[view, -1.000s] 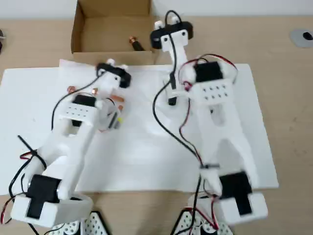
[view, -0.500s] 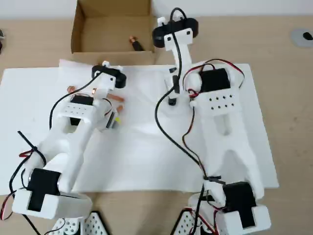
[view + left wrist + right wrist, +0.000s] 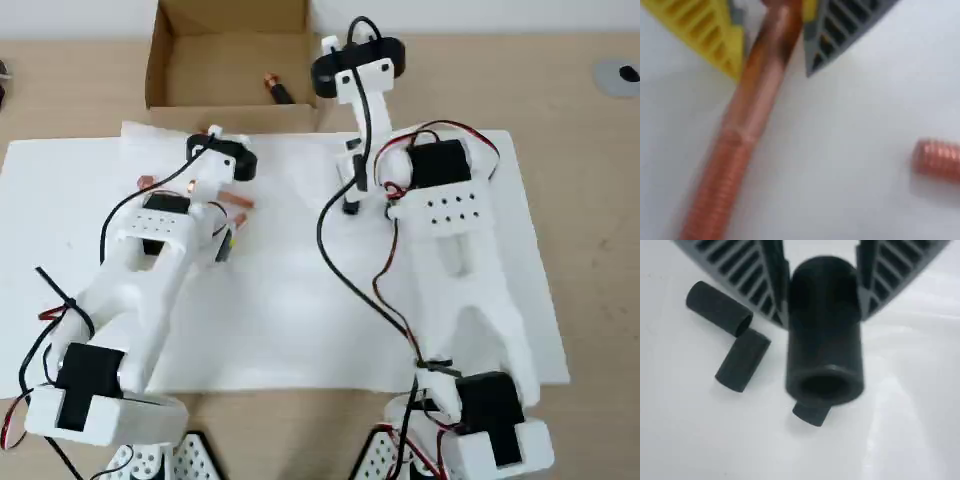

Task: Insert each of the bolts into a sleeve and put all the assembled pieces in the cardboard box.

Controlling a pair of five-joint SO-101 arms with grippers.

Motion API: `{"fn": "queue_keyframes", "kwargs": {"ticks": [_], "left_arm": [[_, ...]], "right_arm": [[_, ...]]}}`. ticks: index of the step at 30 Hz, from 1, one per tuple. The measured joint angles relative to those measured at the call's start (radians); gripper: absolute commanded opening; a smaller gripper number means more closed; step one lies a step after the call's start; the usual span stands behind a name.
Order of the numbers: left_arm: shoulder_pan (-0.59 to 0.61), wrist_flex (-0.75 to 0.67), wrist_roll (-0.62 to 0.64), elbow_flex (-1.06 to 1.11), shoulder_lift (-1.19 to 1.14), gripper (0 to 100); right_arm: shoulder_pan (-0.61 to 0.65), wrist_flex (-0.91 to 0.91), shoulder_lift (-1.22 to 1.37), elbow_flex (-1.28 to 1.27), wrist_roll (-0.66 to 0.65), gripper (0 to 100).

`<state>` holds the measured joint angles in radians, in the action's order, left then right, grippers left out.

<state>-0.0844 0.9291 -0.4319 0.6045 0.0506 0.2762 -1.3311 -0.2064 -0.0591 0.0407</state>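
The left gripper (image 3: 774, 65) stood open around a copper bolt (image 3: 745, 135), its smooth shank between a yellow finger and a grey one, the threaded end pointing down at the white sheet (image 3: 290, 320). A second copper bolt (image 3: 937, 160) lay loose on the sheet nearby. The right gripper (image 3: 823, 317) was closed on a black sleeve (image 3: 824, 355), its open bore facing away from the fingers. Two loose sleeves (image 3: 719, 307) (image 3: 742, 360) lay end to end beside it, and a third (image 3: 811, 414) showed just beneath the held one. The cardboard box (image 3: 160, 70) stood beyond the sheet's far edge, left of centre, with one assembled piece (image 3: 278, 88) inside near its right wall
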Motion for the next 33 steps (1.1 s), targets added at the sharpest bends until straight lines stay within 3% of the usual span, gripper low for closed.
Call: {"fn": "queue_keyframes", "kwargs": {"ticks": [4, 7, 11, 18, 25, 33], "left_arm": [[0.008, 0.146, 0.0, -0.072, -0.002, 9], [0.014, 0.245, 0.002, -0.141, -0.002, 15], [0.015, 0.285, 0.002, -0.183, -0.002, 19], [0.018, 0.219, 0.002, -0.133, -0.005, 19], [0.026, 0.066, 0.023, -0.037, -0.005, 19], [0.026, 0.043, 0.023, -0.02, -0.005, 13]], "right_arm": [[0.0, 0.0, 0.0, 0.0, 0.0, 1.2], [0.0, 0.0, 0.0, 0.0, 0.0, 1.2], [0.0, 0.0, 0.0, 0.0, 0.0, 1.2], [0.0, 0.0, 0.0, 0.0, 0.0, 1.2], [0.0, 0.0, 0.0, 0.0, 0.0, 1.2], [0.0, 0.0, 0.0, 0.0, 0.0, 1.2]]}}
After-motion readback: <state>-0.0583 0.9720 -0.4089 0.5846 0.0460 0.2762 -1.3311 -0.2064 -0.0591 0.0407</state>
